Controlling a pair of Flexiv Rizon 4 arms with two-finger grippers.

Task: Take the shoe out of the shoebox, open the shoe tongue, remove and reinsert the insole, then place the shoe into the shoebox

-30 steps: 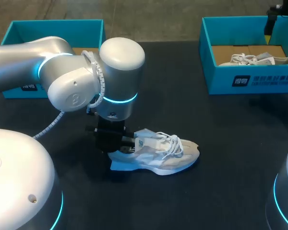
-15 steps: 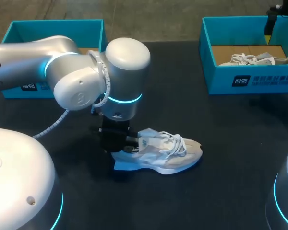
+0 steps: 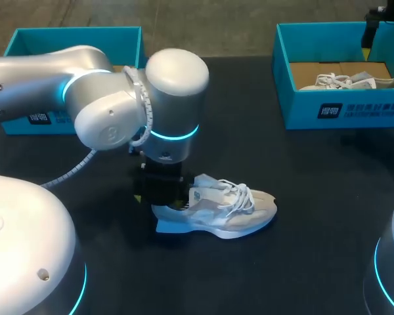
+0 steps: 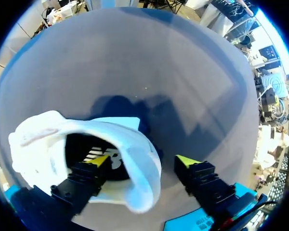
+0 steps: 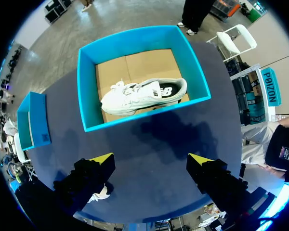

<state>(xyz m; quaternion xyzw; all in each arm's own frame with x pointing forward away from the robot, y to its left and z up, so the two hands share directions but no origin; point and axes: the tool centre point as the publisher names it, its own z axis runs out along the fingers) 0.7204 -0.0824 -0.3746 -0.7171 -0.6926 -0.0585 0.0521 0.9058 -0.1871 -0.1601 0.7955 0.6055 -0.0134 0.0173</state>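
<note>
Clearance around the shoe on the table. My left arm stands over the heel end and bars approach from that side. The left gripper straddles the heel wall, one finger inside the opening and the other outside, apart from the heel. Bare table borders the toe and both long sides, and a broad strip runs to the right shoebox. Under my spread right gripper, that box's walls ring a second shoe, which lies along the near side of the floor.
</note>
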